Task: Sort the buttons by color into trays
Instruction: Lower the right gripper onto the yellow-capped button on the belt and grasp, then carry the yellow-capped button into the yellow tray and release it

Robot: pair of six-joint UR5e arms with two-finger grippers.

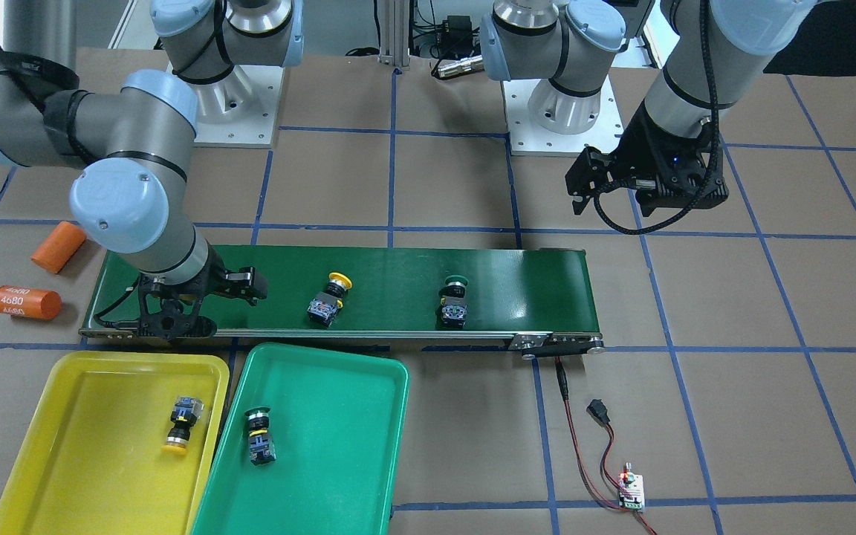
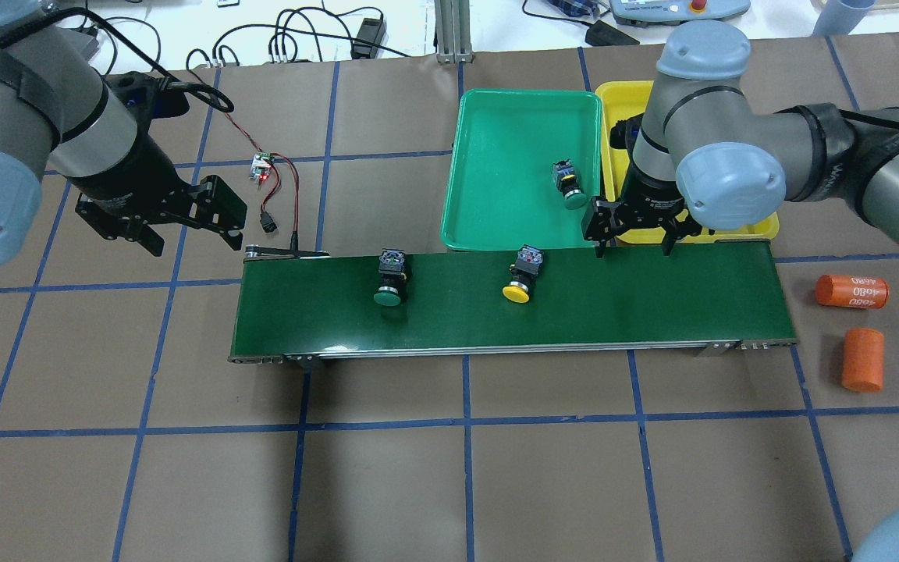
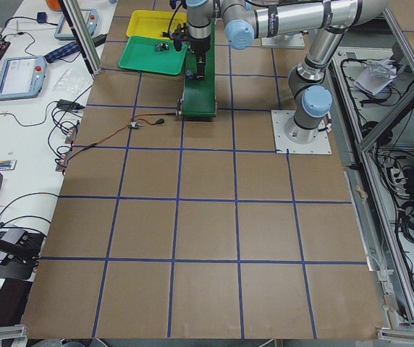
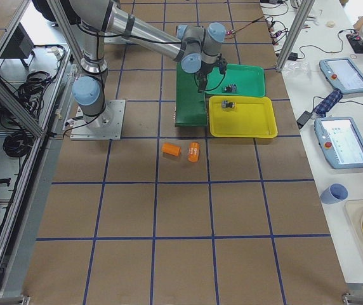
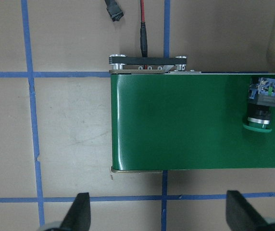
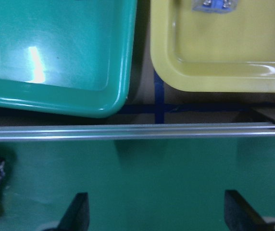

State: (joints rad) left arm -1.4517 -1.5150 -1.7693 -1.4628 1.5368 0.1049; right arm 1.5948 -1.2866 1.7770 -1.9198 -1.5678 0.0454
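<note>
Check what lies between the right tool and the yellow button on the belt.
Nothing: only bare conveyor belt separates the right tool from the yellow button, clearest in the overhead view.

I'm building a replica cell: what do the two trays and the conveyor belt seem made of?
Green tray and yellow tray: probably moulded plastic, glossy, with bright glints on smooth rounded rims. Conveyor belt: seemingly a rubbery or PVC sheet, glossy dark green; its side rail looks like bare metal.
</note>
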